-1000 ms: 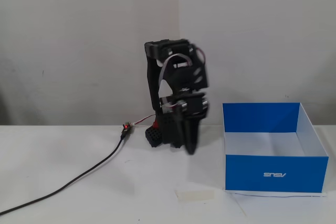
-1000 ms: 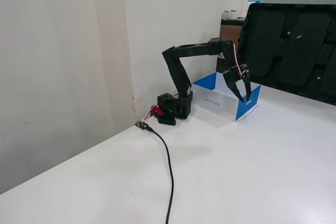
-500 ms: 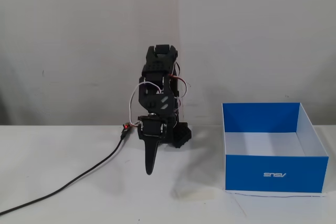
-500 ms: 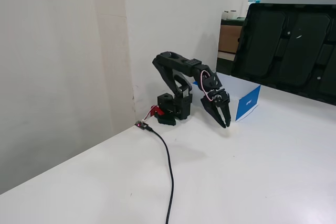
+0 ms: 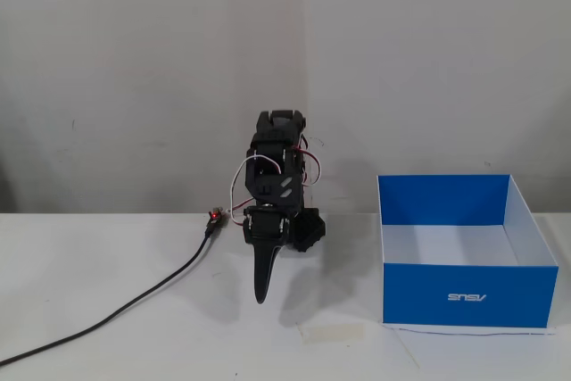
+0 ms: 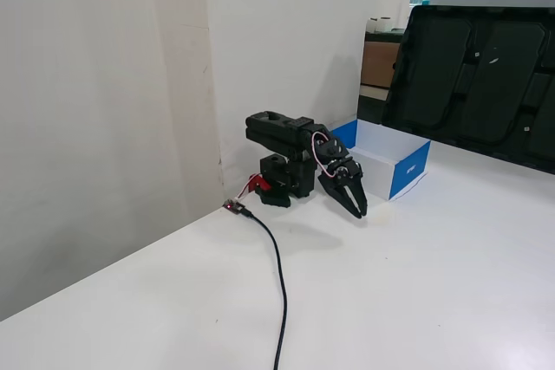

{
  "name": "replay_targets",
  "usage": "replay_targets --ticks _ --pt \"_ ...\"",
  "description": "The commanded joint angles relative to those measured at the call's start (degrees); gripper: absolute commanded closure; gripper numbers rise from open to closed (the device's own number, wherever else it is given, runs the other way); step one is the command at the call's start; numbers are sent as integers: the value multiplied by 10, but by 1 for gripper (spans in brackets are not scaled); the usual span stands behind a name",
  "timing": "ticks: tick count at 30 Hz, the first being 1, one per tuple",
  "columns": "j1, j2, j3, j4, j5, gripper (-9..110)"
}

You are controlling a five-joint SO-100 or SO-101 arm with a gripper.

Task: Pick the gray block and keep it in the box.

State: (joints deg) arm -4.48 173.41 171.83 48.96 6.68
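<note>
The black arm is folded low at the back of the white table, against the wall. My gripper (image 5: 261,297) hangs with its fingers pointing down at the table, shut and holding nothing; it also shows in the other fixed view (image 6: 357,210). The blue box (image 5: 419,292) with a white inside stands open-topped on the table to the right of the arm, and shows behind the gripper in the other fixed view (image 6: 409,171). What shows of its inside is bare. The gray block is not in view in either fixed view.
A black cable (image 5: 134,305) runs from a small connector board (image 5: 214,218) beside the arm's base toward the table's front left; it shows in the other fixed view too (image 6: 279,275). A large black panel (image 6: 486,75) leans behind the table. A strip of tape (image 5: 330,332) lies on the tabletop.
</note>
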Motion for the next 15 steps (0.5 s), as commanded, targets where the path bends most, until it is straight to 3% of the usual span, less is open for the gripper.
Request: replay_targets --ticks 1,4,15 --pt "-1 122 10 60 4 101" --pt "-5 232 29 132 4 101" --pt "0 230 27 136 0 101"
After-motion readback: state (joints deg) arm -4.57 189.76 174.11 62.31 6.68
